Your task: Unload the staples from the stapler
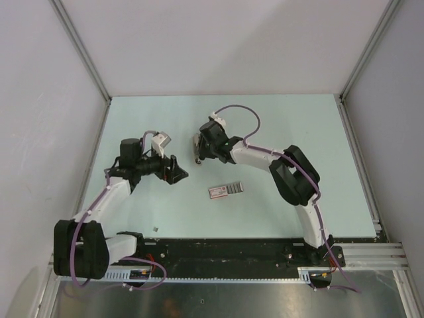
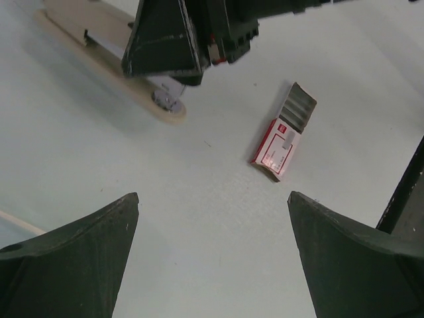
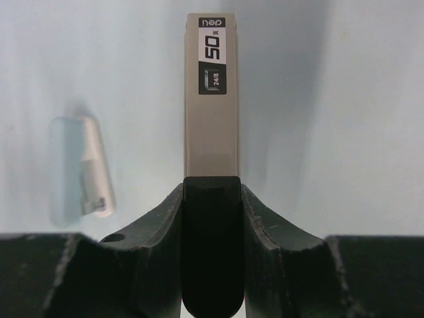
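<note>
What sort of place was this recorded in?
Probably a lab robot cell: plain white panel walls on aluminium posts, a pale-green tabletop, two black-and-white arms bolted to a rail.

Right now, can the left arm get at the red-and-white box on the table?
Probably yes: the left gripper is open and faces the box, with only bare table between. The right gripper, holding the stapler, stands aside.

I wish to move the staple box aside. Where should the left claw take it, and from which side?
Probably by the red-and-white sleeve, across its long edges, coming down from above: the staple box lies flat on the table, and the grey ribbed part sticking out of one end might slide. The left claw stands open.
</note>
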Robot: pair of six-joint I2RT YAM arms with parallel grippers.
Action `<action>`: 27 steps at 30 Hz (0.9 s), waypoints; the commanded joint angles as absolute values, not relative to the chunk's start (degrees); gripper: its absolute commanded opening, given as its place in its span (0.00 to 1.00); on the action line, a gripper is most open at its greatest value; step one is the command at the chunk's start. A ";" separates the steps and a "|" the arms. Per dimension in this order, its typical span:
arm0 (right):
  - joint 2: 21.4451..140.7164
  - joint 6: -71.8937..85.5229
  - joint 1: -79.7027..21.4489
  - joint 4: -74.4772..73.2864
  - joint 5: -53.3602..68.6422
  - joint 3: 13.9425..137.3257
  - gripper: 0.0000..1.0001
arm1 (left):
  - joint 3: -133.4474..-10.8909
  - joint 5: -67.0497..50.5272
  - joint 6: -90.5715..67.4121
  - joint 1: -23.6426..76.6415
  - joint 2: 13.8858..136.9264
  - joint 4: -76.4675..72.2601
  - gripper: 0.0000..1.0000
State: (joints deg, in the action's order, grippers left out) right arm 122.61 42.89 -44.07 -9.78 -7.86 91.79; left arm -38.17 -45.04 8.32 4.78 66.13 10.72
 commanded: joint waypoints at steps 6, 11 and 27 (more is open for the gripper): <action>111.59 55.07 -46.34 5.48 -6.69 84.33 0.00 | -36.58 -45.06 5.71 6.23 70.66 -1.28 0.99; 109.46 57.11 -47.62 7.28 -5.71 81.66 0.00 | -37.58 -46.18 8.05 6.79 75.62 -3.94 1.00; 106.91 59.15 -50.26 9.78 -1.88 79.27 0.00 | -42.24 -44.92 8.80 7.82 81.68 -6.60 0.88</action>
State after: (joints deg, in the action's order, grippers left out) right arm 112.79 57.45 -49.93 3.44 -3.40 79.37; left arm -40.01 -45.21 8.34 7.40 81.65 -3.66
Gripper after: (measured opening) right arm 0.365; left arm 0.919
